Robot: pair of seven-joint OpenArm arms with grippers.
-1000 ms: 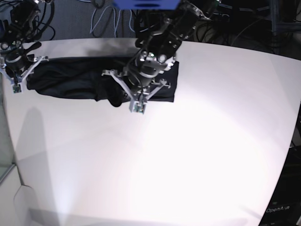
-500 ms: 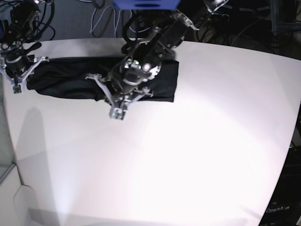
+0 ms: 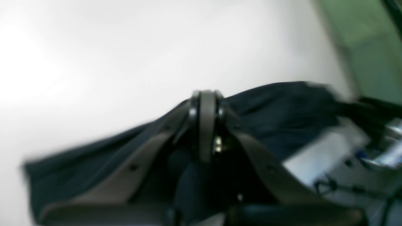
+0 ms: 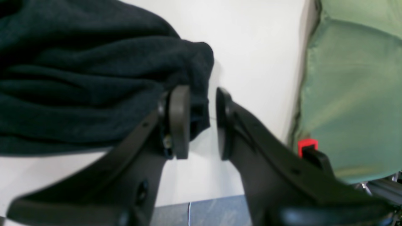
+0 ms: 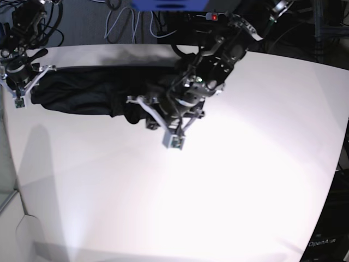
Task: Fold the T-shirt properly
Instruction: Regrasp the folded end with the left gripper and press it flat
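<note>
T-shirt [image 5: 87, 93] lies along the far edge of the worktop [image 5: 229, 180] as a long, rumpled band, so it's approx. halfway: narrowed lengthwise, crosswise folds and tidying left. Left end effector [image 3: 204, 125] is clenched, hovering over the shirt's near-centre part; whether cloth is pinched, can't tell. Right end effector [image 4: 202, 122] stands part-released, astride the shirt's end w/o pinching it.

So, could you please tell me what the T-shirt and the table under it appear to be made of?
T-shirt: a soft knit, probably cotton or a fleecy blend, matte black; the right wrist view shows a fuzzy nap and rounded, limp folds. Table: a hard, smooth white top, perhaps laminate or painted board; it reflects the light as a broad soft glare with no grain or texture. The exact material cannot be told.
</note>
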